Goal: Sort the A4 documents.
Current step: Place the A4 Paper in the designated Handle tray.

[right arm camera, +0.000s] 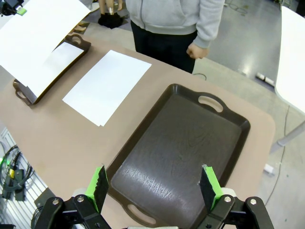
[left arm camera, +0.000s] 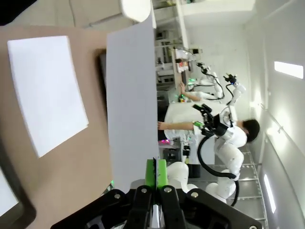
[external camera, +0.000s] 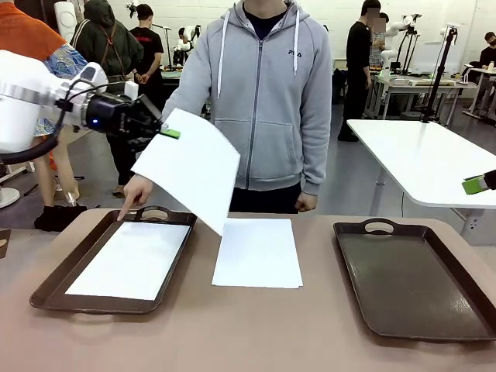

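Pinches one A4 sheet [external camera: 190,167] [left arm camera: 131,95] [right arm camera: 40,38] by its upper corner with the left end effector [external camera: 167,133] [left arm camera: 156,174], green pads pressed together on the paper's edge. Holds that sheet in the air, tilted, above the left half of the tabletop [external camera: 232,333], with its lower corner hanging near the far left corner of the pile of A4 documents [external camera: 257,252] [right arm camera: 107,86] [left arm camera: 45,90]; cannot tell whether paper touches paper there. Leaves the pile lying flat on the middle of the tabletop, between the two trays and touching neither. Carries another white sheet [external camera: 132,260] [right arm camera: 64,52] flat inside the left tray [external camera: 54,291], a dark brown handled one. Hovers the right end effector [right arm camera: 153,183] [external camera: 474,184] with fingers spread wide, pads well apart, gripping nothing, over the near end of the right tray [external camera: 411,279] [right arm camera: 181,143], whose dark bottom lies bare. Across the tabletop, stands a person in a grey hooded top, pointing one hand [external camera: 136,194] down at the far rim of the left tray, beside its handle, and hanging the other hand [external camera: 306,203] [right arm camera: 195,50] loosely curled at the far edge of the tabletop.
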Available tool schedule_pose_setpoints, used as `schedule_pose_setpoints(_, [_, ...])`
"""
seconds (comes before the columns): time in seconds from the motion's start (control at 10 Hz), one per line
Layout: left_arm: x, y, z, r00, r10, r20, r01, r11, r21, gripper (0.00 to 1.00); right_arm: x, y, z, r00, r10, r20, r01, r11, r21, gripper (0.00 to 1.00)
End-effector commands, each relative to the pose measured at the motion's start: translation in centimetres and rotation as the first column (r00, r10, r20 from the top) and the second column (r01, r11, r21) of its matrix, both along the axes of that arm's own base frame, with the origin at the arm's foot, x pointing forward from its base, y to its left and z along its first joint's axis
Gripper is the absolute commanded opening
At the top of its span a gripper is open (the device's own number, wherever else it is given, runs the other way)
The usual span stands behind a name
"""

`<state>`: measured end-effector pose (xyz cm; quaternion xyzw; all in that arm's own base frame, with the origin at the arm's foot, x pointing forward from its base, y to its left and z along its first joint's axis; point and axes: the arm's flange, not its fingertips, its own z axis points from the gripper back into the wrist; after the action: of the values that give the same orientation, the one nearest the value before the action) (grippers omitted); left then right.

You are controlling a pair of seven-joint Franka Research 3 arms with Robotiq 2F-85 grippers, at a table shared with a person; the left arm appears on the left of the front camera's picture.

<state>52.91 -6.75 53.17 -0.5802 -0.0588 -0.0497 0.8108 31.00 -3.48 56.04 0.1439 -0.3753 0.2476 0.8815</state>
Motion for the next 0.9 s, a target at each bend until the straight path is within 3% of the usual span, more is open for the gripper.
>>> schedule_pose_setpoints(0.0, [-0.6, 1.8, -0.1, 1.0, -0.013, 0.014, 0.012, 0.996, 0.085, 0.01, 0.1, 0.0, -0.2, 1.0, 0.011, -0.003, -0.011, 1.0, 0.011, 1.0])
schedule_pose_setpoints(0.2, [0.0, 3.4, -0.5, 0.998, -0.063, 0.008, 0.06, 0.982, 0.179, 0.01, 0.1, 0.0, -0.2, 1.0, 0.011, -0.003, -0.011, 1.0, 0.011, 1.0])
schedule_pose_setpoints(0.4, [1.4, 5.0, -2.0, 0.997, -0.058, -0.055, 0.07, 0.967, 0.244, 0.01, 0.1, 0.0, -0.2, 1.0, 0.011, -0.003, -0.011, 1.0, 0.011, 1.0])
schedule_pose_setpoints(0.8, [4.8, 7.5, -5.6, 0.988, 0.021, -0.155, 0.04, 0.923, 0.383, 0.01, 0.1, 0.0, -0.2, 1.0, 0.011, -0.003, -0.011, 1.0, 0.011, 1.0])
